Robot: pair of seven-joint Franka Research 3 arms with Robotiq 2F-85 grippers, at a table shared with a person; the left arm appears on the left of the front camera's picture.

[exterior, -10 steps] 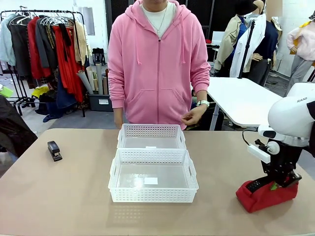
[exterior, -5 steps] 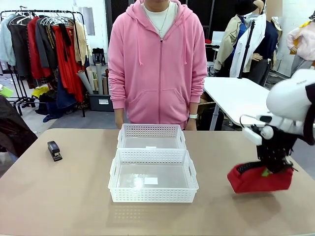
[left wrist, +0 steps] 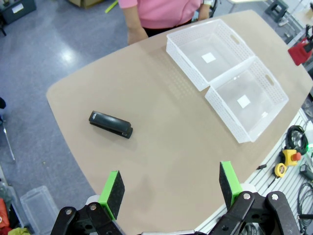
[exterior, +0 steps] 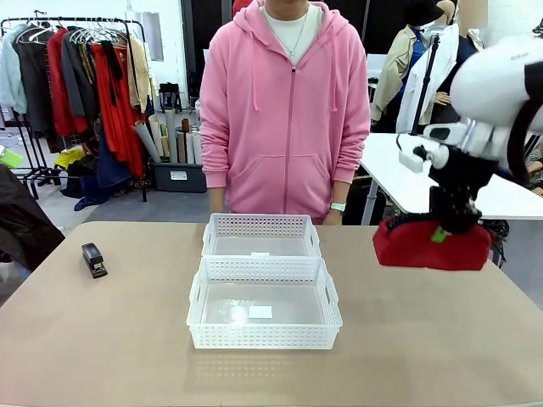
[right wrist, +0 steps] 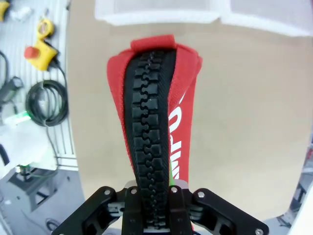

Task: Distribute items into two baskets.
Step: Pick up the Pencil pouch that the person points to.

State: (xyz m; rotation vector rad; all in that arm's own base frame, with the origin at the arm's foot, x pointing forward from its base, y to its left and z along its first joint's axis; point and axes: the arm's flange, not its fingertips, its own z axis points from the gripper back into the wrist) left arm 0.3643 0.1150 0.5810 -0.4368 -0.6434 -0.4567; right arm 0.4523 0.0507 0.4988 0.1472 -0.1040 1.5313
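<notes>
My right gripper [exterior: 450, 224] is shut on the red pouch [exterior: 433, 245] and holds it in the air above the table's right side. In the right wrist view the pouch [right wrist: 157, 107] hangs with its black zipper facing the camera, clamped in the gripper [right wrist: 151, 190]. Two white lattice baskets stand mid-table with nothing in them: the near basket [exterior: 263, 336] and the far basket [exterior: 261, 222]. The black stapler [exterior: 93, 259] lies at the table's left. My left gripper [left wrist: 170, 188] hovers open high above the table's near edge, with the baskets [left wrist: 222, 117] [left wrist: 183, 63] to its right.
A person in a pink hoodie [exterior: 288, 110] stands at the far edge behind the baskets, arms down. A cable, an emergency-stop button [right wrist: 39, 51] and tools lie on the frame beside the table. Bare tabletop surrounds the baskets.
My right gripper has lifted the pouch off the table, up and slightly left. The person has shifted a little to the right and lowered a hand.
</notes>
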